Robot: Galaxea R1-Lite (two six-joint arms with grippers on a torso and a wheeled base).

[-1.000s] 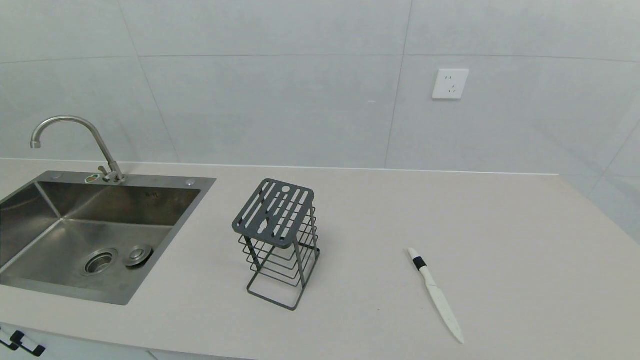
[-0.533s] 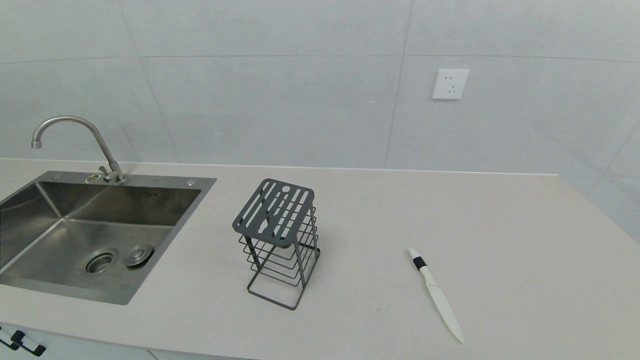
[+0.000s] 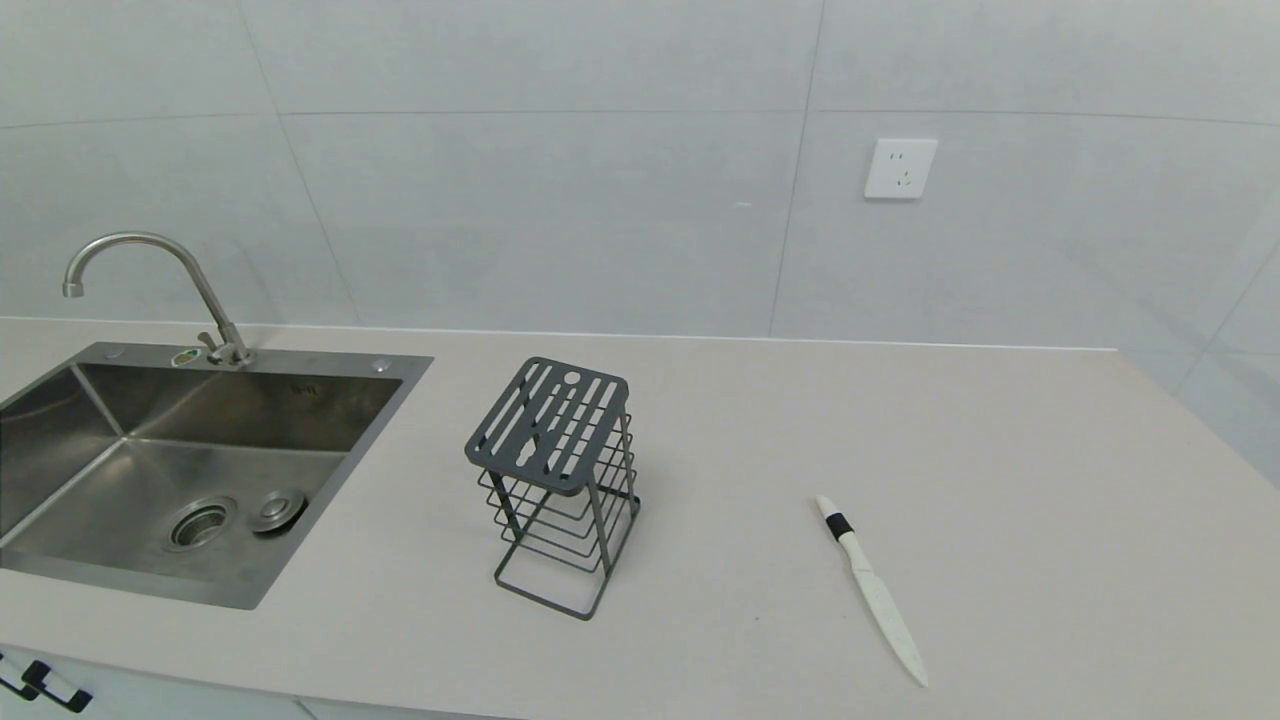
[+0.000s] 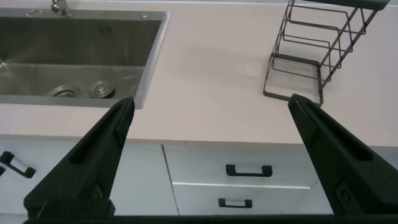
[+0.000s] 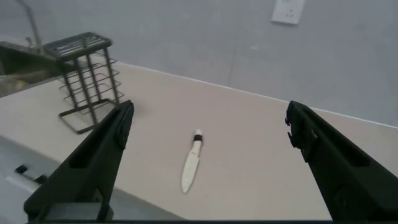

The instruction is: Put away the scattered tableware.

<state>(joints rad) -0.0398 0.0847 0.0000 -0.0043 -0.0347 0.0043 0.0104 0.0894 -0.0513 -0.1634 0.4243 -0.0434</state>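
You are looking at a pale table (image 3: 760,420) running along a tiled wall (image 3: 550,200), with the steel sink (image 3: 240,400) sitting at its left end. The head view is cutting off the sink's near left corner. The left wrist view is giving you what lies under the table's front edge: white drawers (image 4: 205,165) with dark handles. The wire knife rack (image 3: 552,425) is standing upright near the sink, on its right. The head view is showing you the rack's slotted top, while the left wrist view is cropping that top away. The left gripper (image 4: 211,102) is hanging out before the table's front edge, fingers spread wide and holding nothing. The right gripper (image 5: 209,109) is likewise gaping empty and is framing the white knife (image 5: 193,163). The knife is lying flat on the table, well right of the rack, with its blade pointing toward the front edge and a black band near its far end.
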